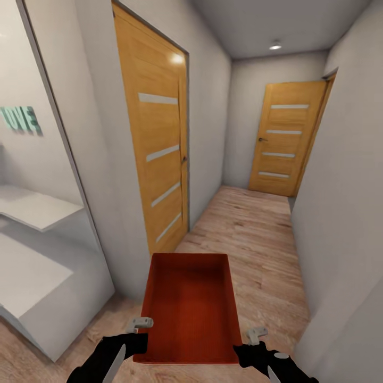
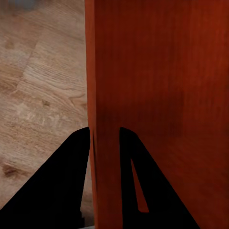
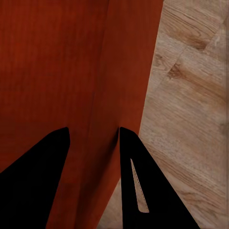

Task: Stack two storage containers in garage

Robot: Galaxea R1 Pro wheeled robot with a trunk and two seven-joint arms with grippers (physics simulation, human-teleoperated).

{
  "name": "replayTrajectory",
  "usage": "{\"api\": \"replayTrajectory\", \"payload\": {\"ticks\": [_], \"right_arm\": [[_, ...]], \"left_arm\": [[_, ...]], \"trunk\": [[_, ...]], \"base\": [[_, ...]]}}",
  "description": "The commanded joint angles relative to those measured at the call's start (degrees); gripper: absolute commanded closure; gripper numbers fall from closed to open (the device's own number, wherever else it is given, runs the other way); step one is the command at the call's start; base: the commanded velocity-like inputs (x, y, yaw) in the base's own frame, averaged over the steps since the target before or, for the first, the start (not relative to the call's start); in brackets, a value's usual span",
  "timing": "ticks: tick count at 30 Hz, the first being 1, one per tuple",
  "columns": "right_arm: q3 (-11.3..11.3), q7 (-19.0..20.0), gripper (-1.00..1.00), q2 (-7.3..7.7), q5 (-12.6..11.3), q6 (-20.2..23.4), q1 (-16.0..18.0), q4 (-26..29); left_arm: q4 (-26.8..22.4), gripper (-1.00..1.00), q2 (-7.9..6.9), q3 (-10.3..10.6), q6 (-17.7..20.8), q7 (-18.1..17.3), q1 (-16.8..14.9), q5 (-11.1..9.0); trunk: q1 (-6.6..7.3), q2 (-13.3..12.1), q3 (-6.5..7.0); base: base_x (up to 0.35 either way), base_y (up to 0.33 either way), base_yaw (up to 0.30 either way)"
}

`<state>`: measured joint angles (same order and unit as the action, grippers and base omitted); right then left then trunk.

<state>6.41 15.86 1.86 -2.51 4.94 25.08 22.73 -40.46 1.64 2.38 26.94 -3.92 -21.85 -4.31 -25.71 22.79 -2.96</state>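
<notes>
One orange-red open-top storage container (image 1: 189,308) is held level in front of me over light wood plank flooring in a narrow hallway. My left gripper (image 1: 139,327) is shut on its near left wall, and my right gripper (image 1: 250,338) is shut on its near right wall. In the left wrist view the black fingers (image 2: 71,181) straddle the thin wall of the container (image 2: 162,86), with the left gripper (image 2: 105,138) closed across it. In the right wrist view the right gripper (image 3: 93,138) clamps the wall of the container (image 3: 52,71) the same way. The container is empty inside.
A wooden door (image 1: 159,154) stands shut close on the left, and another wooden door (image 1: 287,138) stands open at the far end of the hallway. White walls (image 1: 346,213) hem both sides. A white shelf unit (image 1: 32,207) sits at the left. The plank floor (image 1: 250,234) runs ahead.
</notes>
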Motion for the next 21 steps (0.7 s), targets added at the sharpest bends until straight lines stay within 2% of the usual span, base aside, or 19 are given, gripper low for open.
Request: {"api": "replayTrajectory", "payload": {"ticks": [1, 13, 21], "right_arm": [[0.62, 0.92, 1.00, -0.01, -0.92, 0.42, -0.03, 0.12], [0.62, 0.92, 1.00, -0.01, -0.92, 0.42, -0.03, 0.12], [0.62, 0.92, 1.00, -0.01, -0.92, 0.42, -0.03, 0.12]], "left_arm": [[-0.23, 1.00, 0.02, -3.87, 0.30, 2.86, -0.09, -1.05], [-0.23, 1.00, 0.03, -3.87, 0.30, 2.86, -0.07, -1.05], [-0.23, 1.00, -0.05, -3.87, 0.30, 2.86, -0.10, -1.05]], "trunk": [[-0.07, 0.13, -0.13], [-0.07, 0.13, -0.13], [-0.07, 0.13, -0.13]], "base": [[0.325, 0.000, -0.014], [0.325, 0.000, -0.007], [0.325, 0.000, -0.227]]}}
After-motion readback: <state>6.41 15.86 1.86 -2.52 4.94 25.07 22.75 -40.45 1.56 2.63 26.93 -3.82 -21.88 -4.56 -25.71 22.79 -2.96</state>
